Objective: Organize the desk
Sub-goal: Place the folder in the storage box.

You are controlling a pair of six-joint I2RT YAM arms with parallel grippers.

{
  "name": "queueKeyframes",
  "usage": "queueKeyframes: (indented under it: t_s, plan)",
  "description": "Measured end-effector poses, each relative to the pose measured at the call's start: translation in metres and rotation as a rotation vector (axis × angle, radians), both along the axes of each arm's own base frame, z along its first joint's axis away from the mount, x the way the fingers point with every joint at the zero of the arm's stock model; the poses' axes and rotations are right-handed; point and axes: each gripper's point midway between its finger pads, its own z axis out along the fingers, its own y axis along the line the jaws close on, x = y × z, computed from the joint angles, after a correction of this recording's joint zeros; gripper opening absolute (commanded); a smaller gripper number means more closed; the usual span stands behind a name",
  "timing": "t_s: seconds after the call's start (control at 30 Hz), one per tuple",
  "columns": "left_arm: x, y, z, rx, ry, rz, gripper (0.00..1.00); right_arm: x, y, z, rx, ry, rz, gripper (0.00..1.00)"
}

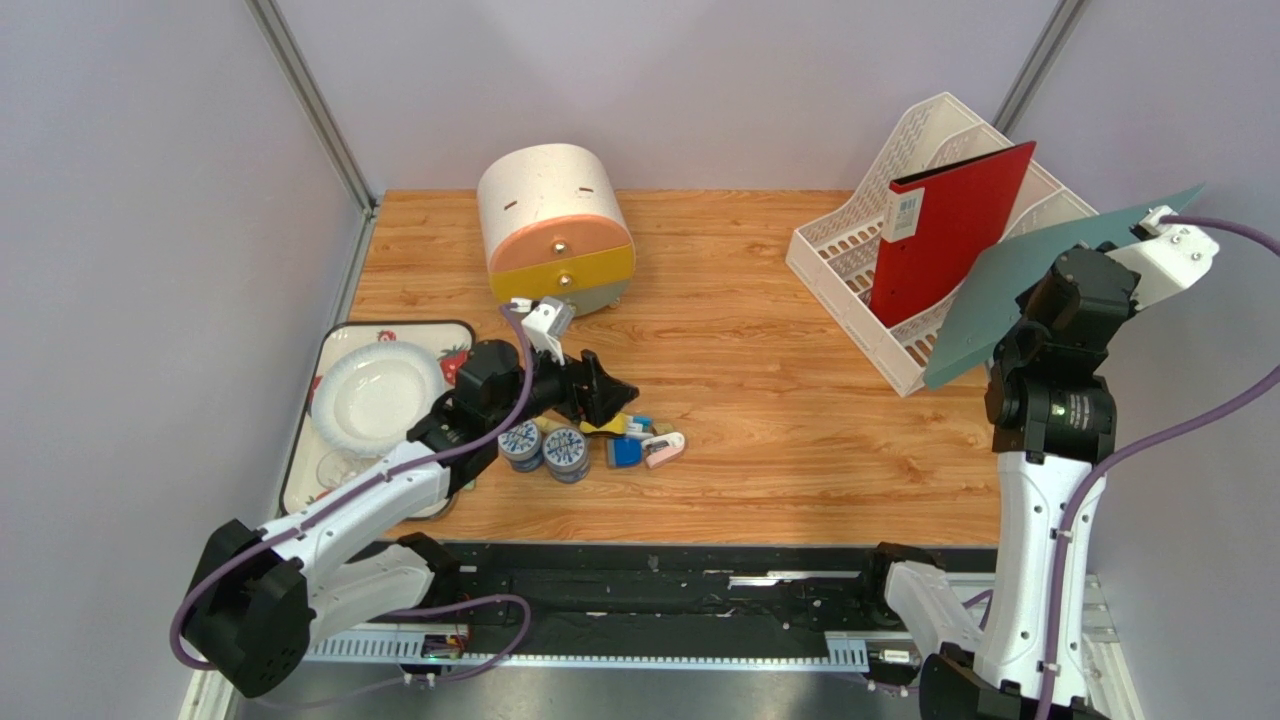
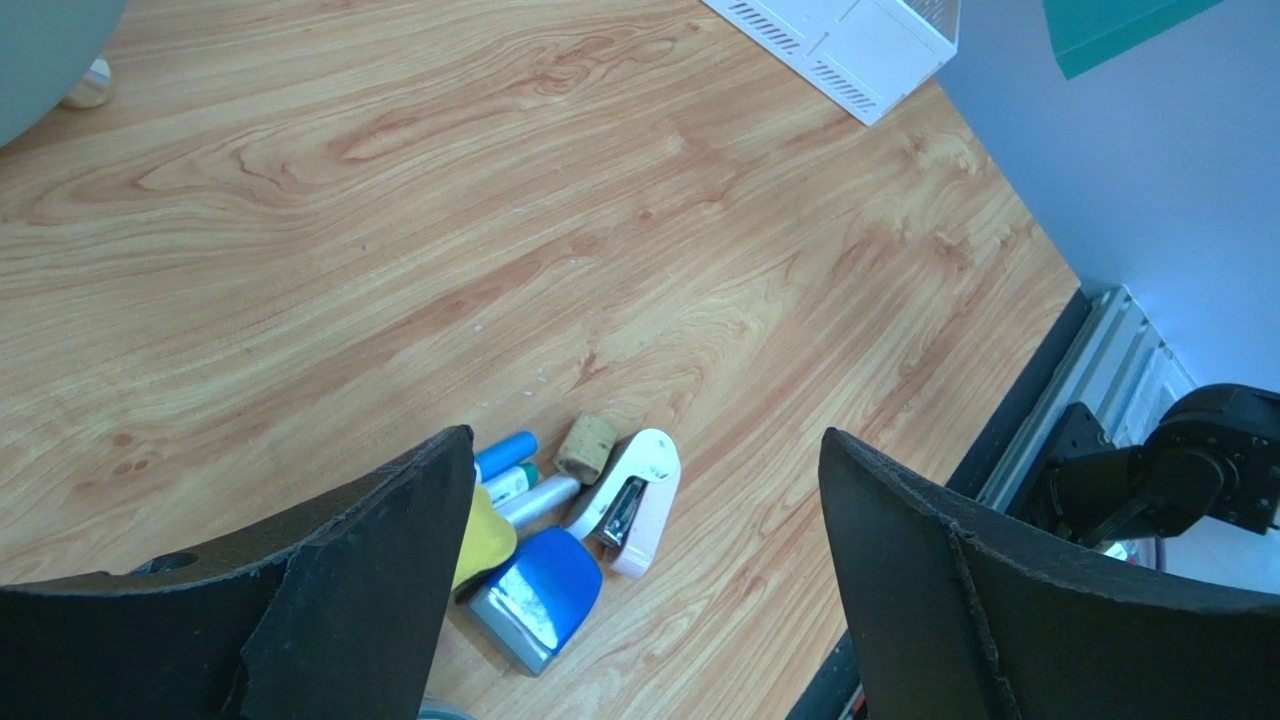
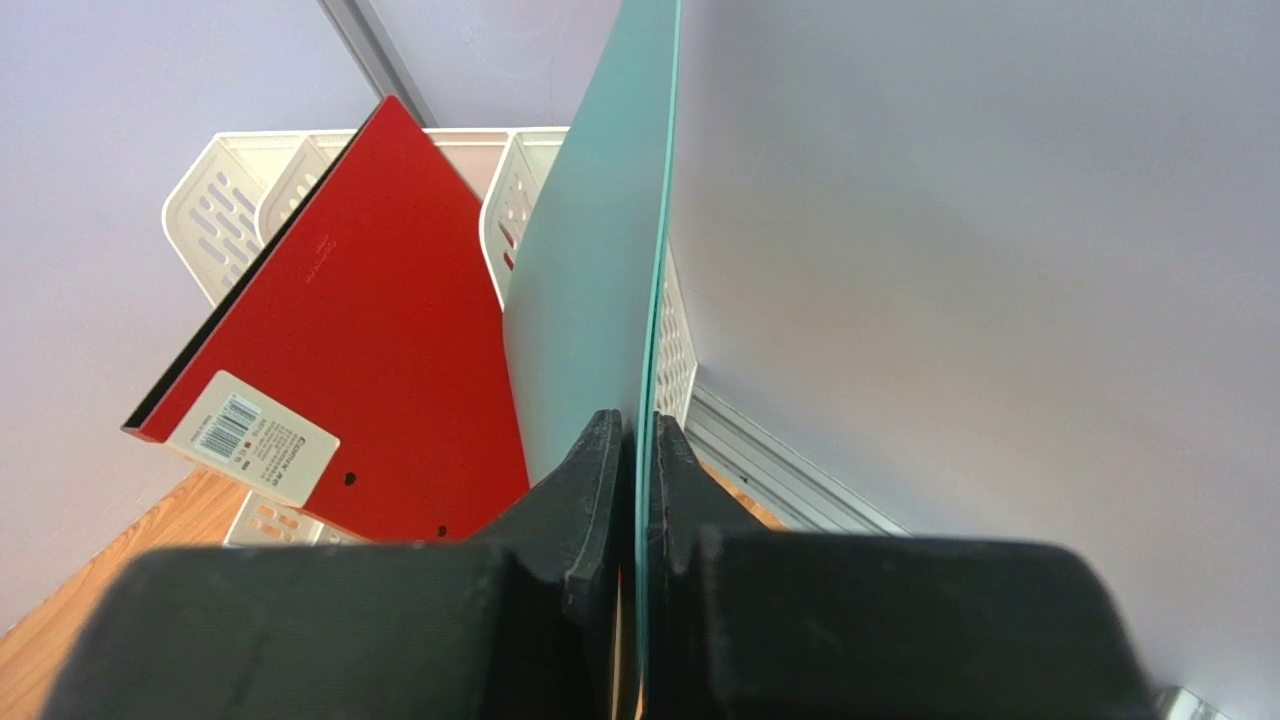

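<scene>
1 ea: red folder [image 1: 954,225], teal folder [image 1: 984,308], rack [image 1: 849,263], drawer box [image 1: 556,225], plate [image 1: 371,396], tray [image 1: 334,342]; tins [image 1: 567,452] x2.

Rectangular desk [image 1: 751,390] of light orange-brown wood grain, lying flat and level, spanning the middle of the overhead frame.

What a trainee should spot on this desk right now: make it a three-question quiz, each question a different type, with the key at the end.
1. True or false: the right gripper is shut on the teal folder.
2. Which item stands in the white file rack? A) a red folder B) a yellow folder C) a black binder
3. In one word: are the jaws of the left gripper open or shut?

Key: 1 true; 2 A; 3 open.
</scene>
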Motion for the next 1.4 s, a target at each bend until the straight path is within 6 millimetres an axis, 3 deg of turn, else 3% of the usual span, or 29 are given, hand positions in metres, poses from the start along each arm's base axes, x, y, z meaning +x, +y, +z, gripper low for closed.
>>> queueKeyframes:
  t_s: [0.27,0.53,0.77,0.97,1.03,1.13,1.3,1.4]
  plan:
    - [-0.001,-0.004,-0.002,-0.01,0.011,-0.019,0.92,-0.01,0.014,-0.003,0.01,-0.023,0.09,0.0]
    - [0.0,-0.006,0.007,-0.046,0.002,-0.016,0.96,-0.01,0.061,-0.005,0.113,-0.023,0.338,0.0]
    - [-0.003,-0.008,0.034,-0.142,-0.043,-0.016,0.97,-0.055,0.106,0.012,0.162,-0.105,0.511,0.0]
    - [-0.009,-0.013,0.047,-0.26,-0.038,-0.033,0.97,-0.09,0.166,0.037,0.212,-0.24,0.781,0.0]
    - [-0.012,-0.017,0.054,-0.311,-0.037,-0.051,0.97,-0.087,0.187,0.035,0.262,-0.268,0.898,0.0]
    - [-0.013,-0.023,0.064,-0.38,-0.038,-0.079,0.97,-0.072,0.206,0.014,0.382,-0.259,1.016,0.0]
    - [-0.019,-0.027,0.073,-0.494,-0.047,-0.106,0.97,-0.051,0.224,-0.024,0.582,-0.223,1.109,0.0]
    - [-0.02,-0.033,0.077,-0.535,-0.048,-0.121,0.97,-0.049,0.23,-0.023,0.625,-0.239,1.153,0.0]
